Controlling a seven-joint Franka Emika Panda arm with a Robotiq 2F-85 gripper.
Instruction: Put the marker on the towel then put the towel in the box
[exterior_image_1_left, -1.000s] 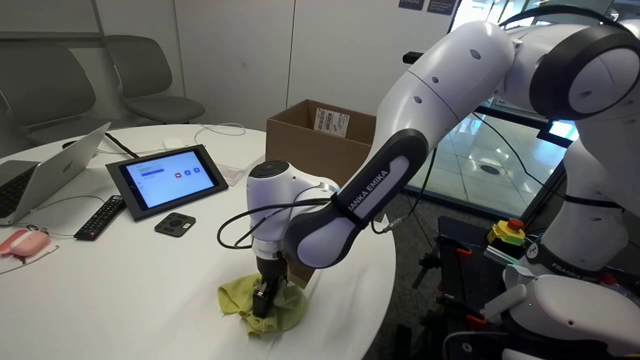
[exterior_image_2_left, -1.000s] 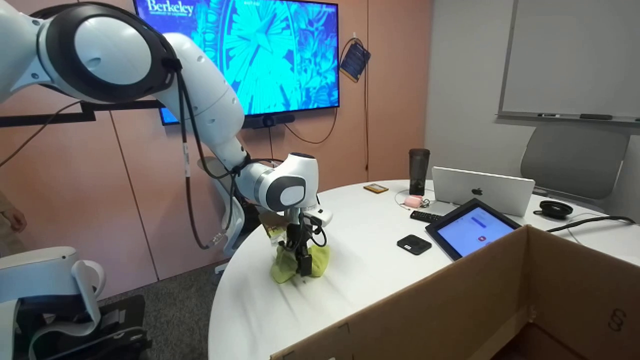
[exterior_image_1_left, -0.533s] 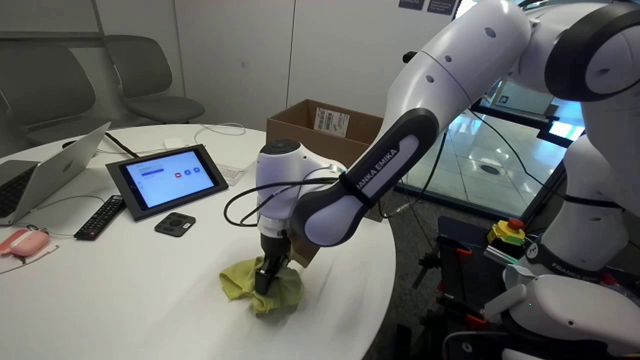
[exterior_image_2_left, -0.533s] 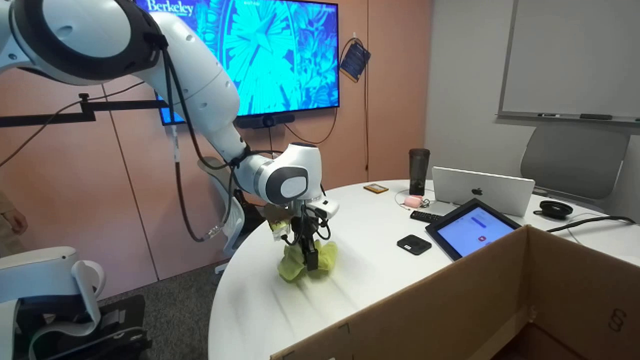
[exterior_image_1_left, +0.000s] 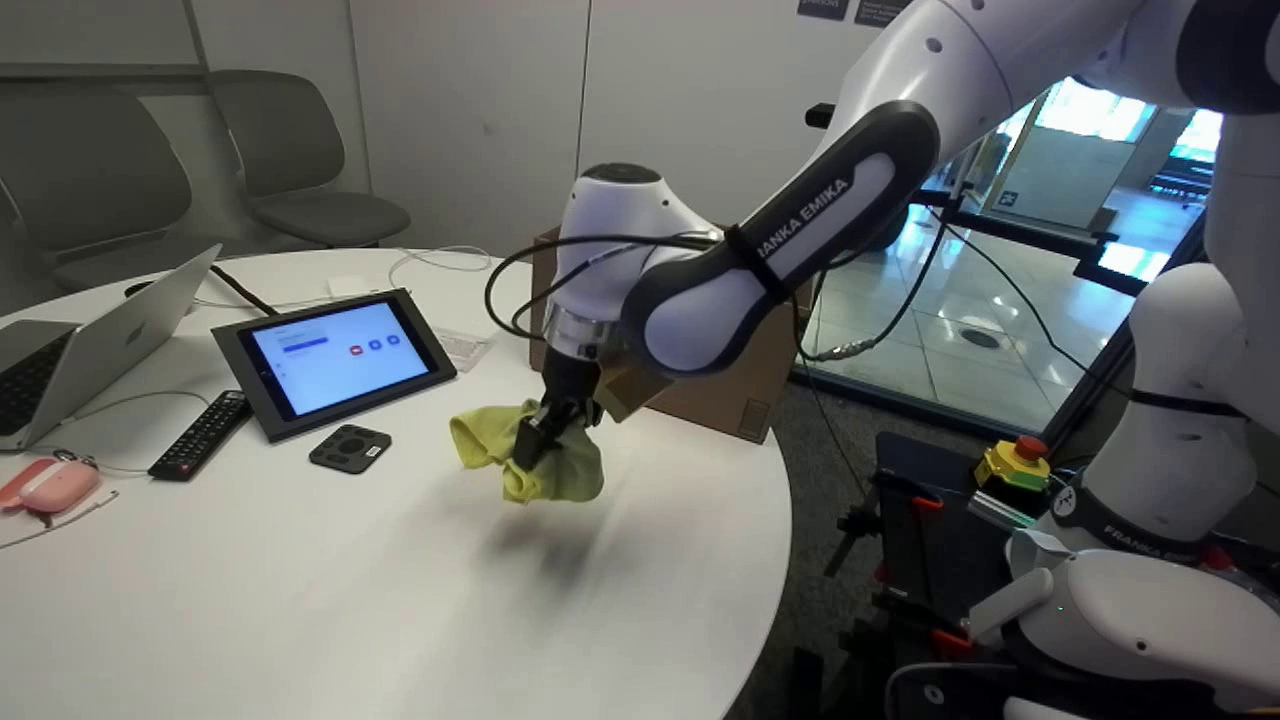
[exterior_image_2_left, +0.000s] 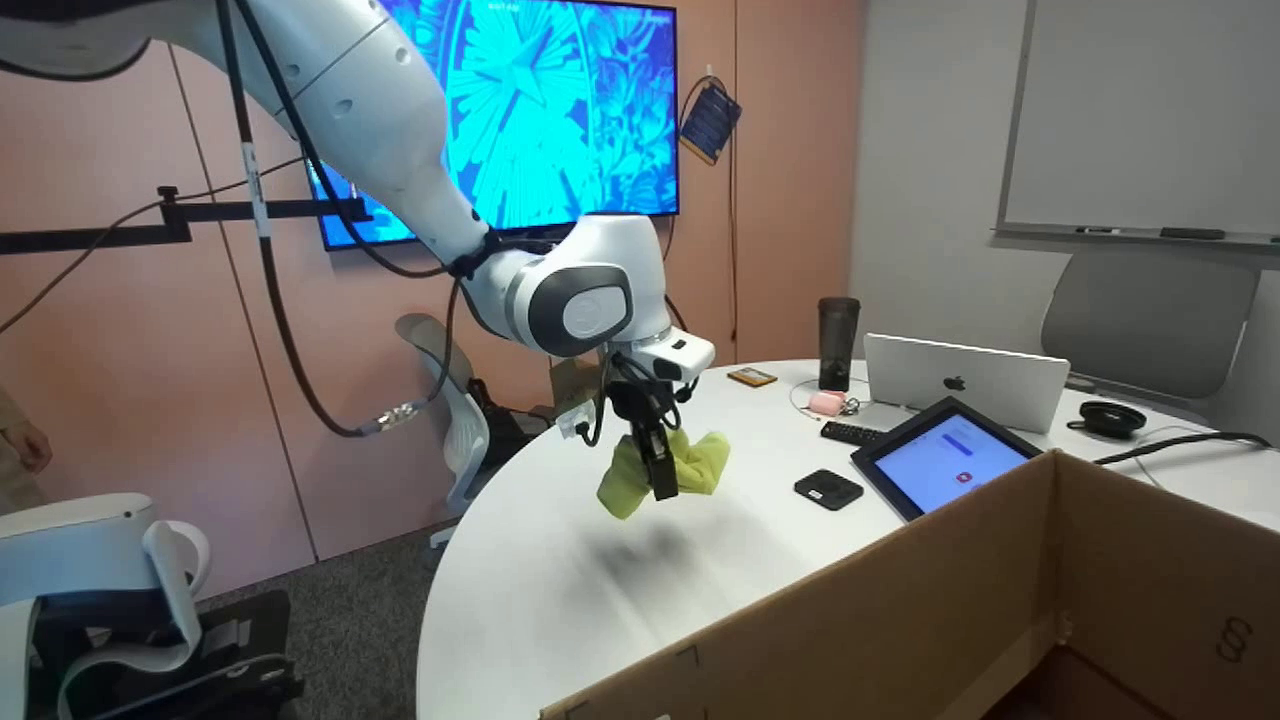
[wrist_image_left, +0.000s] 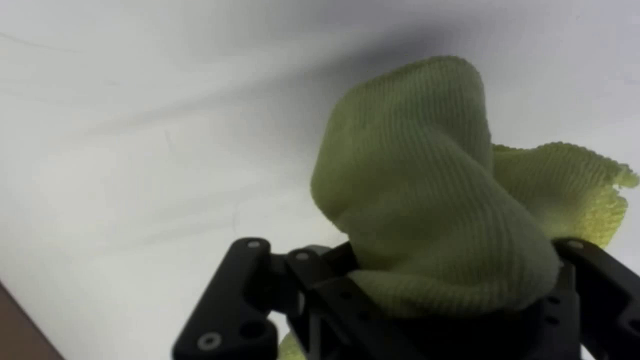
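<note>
Wrist view shows the gripper (wrist_image_left: 452, 297) with its fingers (exterior_image_2_left: 660, 472) clenched on the bunched towel (wrist_image_left: 425, 170). On the table (exterior_image_1_left: 300, 610) a second ago, the towel now hangs above it in both exterior views, outside the box (exterior_image_2_left: 830, 620), so the last transfer seems under way. The marker is not visible, possibly wrapped inside. "FRANKA EMIKA" labels the arm (exterior_image_1_left: 820, 212); the laptop (exterior_image_2_left: 1000, 390) bears an Apple logo (exterior_image_2_left: 954, 383).

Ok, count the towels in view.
1: the yellow-green towel, gripped in the hand above the white table. The cardboard box could hide more.
</note>
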